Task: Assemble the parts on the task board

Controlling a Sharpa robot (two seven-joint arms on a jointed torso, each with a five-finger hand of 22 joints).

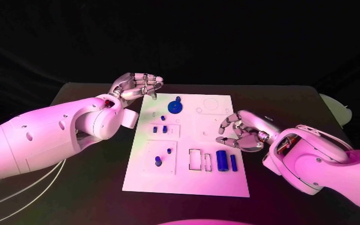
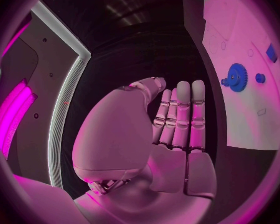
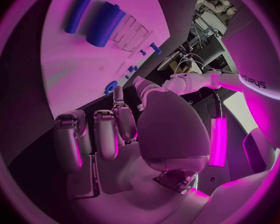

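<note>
Our left hand (image 1: 137, 86) hovers at the far left corner of the task board (image 1: 188, 183), fingers partly curled and close together, holding nothing; in the left wrist view the fingers (image 2: 184, 114) lie straight side by side with the thumb apart. Our right hand (image 1: 241, 130) sits over the board's right edge, fingers loosely curled and spread, also with nothing in them.

Just beside our left hand we see the blue gear (image 1: 176, 105) lying flat near the board's far edge, its small knob toward the far side. Near our right hand, the thick blue cylinder (image 1: 222, 160) and the thinner blue rod (image 1: 234, 163) lie side by side, long axes running near to far, next to two empty rectangular slots (image 1: 195, 158). Small blue pegs (image 1: 155, 129) stand around the board's left-middle, and two (image 1: 158, 160) in the near left panel; we cannot make out their shapes. The tabletop (image 1: 285, 97) is dark, its edges hard to trace.
</note>
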